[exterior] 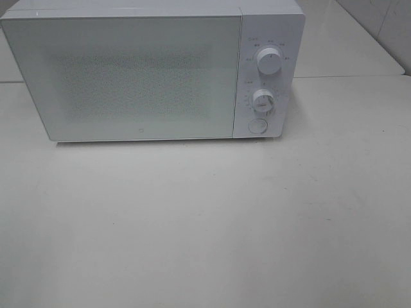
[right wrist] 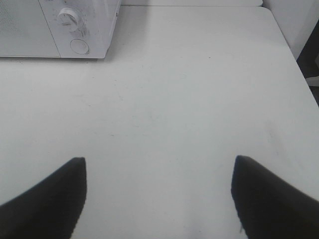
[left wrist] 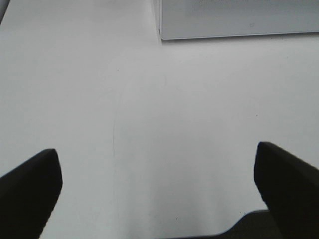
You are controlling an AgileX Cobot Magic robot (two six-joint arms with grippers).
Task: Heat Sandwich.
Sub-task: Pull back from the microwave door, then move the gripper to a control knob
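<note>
The sandwich is out of view in all three views. A white microwave (exterior: 141,77) stands at the back of the white table with its door shut; its front corner shows in the left wrist view (left wrist: 239,20) and its knob side in the right wrist view (right wrist: 75,30). My left gripper (left wrist: 157,174) is open above bare tabletop, nothing between its dark fingers (left wrist: 30,189). My right gripper (right wrist: 159,189) also stands open over bare table, fingers (right wrist: 269,199) wide apart. Neither gripper appears in the exterior high view.
The microwave panel carries two round knobs (exterior: 268,61) (exterior: 262,100) and a round button (exterior: 257,126). The white table (exterior: 205,224) stretches in front of the microwave. The table's right edge (right wrist: 299,64) shows in the right wrist view.
</note>
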